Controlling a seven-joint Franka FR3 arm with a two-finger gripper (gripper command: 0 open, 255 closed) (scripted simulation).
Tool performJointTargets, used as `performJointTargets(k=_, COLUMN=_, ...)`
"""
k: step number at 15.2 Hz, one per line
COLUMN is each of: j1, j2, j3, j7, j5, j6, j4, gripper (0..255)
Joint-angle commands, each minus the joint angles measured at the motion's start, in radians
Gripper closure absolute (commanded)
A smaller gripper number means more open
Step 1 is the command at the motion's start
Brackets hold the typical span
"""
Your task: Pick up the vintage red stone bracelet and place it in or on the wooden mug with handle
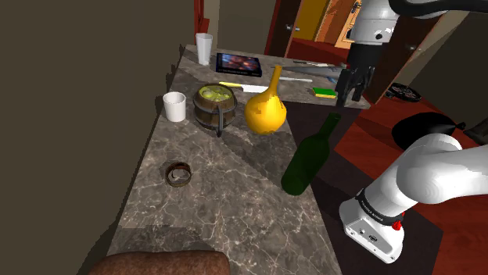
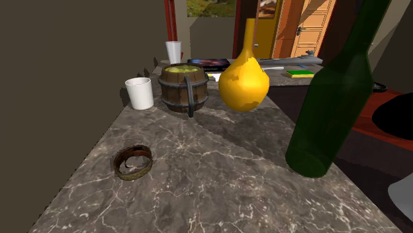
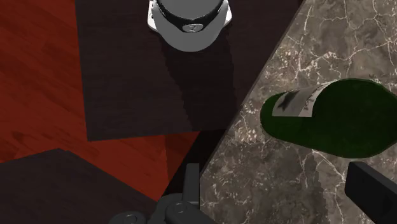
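The bracelet (image 1: 179, 173) (image 2: 133, 162) is a dark reddish-brown ring with a worn metal rim, lying flat on the marble counter (image 1: 235, 203) near its front. The wooden mug (image 1: 214, 105) (image 2: 183, 88) is barrel-shaped with dark bands and a dark handle. It stands upright farther back and holds something yellow-green. My black gripper (image 1: 349, 98) (image 3: 280, 178) hangs high over the counter's edge on the shoulder view's right, far from both, open, with nothing between its fingers. Below it, in the wrist view, are the counter edge and a green bottle (image 3: 337, 118).
A white cup (image 1: 174, 106) stands beside the mug, with a yellow vase (image 1: 266, 109) on the mug's other side. The green bottle (image 1: 309, 160) stands near the counter's edge. At the back are a tall cup (image 1: 204, 48), a book (image 1: 238, 64), a knife (image 1: 242, 87) and a sponge (image 1: 323, 93).
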Motion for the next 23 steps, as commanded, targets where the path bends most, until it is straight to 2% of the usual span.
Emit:
performJointTargets(k=1, j1=0.0, j2=0.0, j3=0.0, j7=0.0, j5=0.0, j6=0.0, j4=0.0, gripper=0)
performJointTargets(k=7, j1=0.054, j2=0.122, j3=0.095, j7=0.048, j5=0.062, j6=0.186, j4=-0.022, gripper=0)
performJointTargets(k=13, j1=0.099, j2=0.284, j3=0.188, j7=0.096, j5=0.097, j6=0.366, j4=0.002, gripper=0)
performJointTargets(k=18, j1=0.127, j2=0.44, j3=0.262, j7=0.145, j5=0.095, j6=0.502, j4=0.056, gripper=0)
performJointTargets(k=23, j1=0.15, j2=0.611, j3=0.329, j7=0.21, j5=0.053, j6=0.617, j4=0.139, gripper=0)
